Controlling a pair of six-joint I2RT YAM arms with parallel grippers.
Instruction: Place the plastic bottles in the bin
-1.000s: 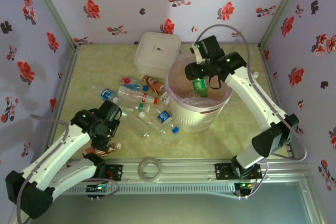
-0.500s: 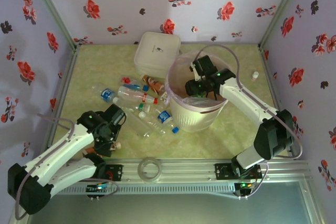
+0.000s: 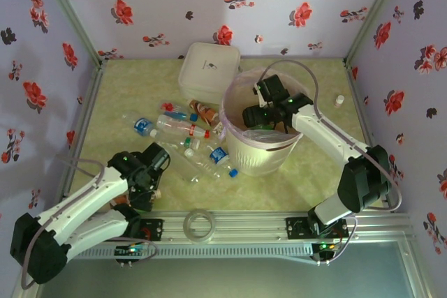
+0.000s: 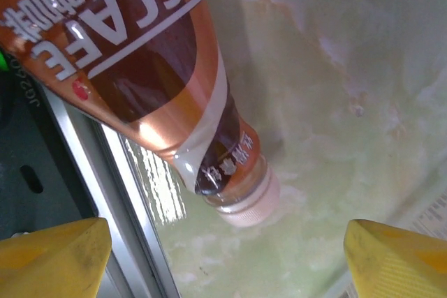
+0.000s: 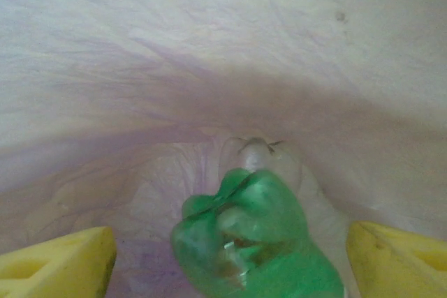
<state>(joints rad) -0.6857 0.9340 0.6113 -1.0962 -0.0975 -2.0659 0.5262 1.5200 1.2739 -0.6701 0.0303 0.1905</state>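
The right arm arches over the bin [image 3: 264, 160], wrist dipped inside. The right gripper [image 5: 230, 252] is released, fingers spread wide either side of the green bottle [image 5: 260, 235], which is down in the pink liner. The left arm lies low. The left gripper [image 4: 227, 256] is spread open above the brown bottle [image 4: 140, 54] beside the rail. More bottles [image 3: 183, 130] lie on the table [image 3: 318, 165], left of the bin.

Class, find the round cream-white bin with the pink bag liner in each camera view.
Top external: the cream-white bin stands right of centre, the right gripper reaching into it.
Right wrist: its pink-lined inside lies behind a green plastic bottle.
Left wrist: faces a brown plastic bottle on the table.
Shared landmark: the right gripper.
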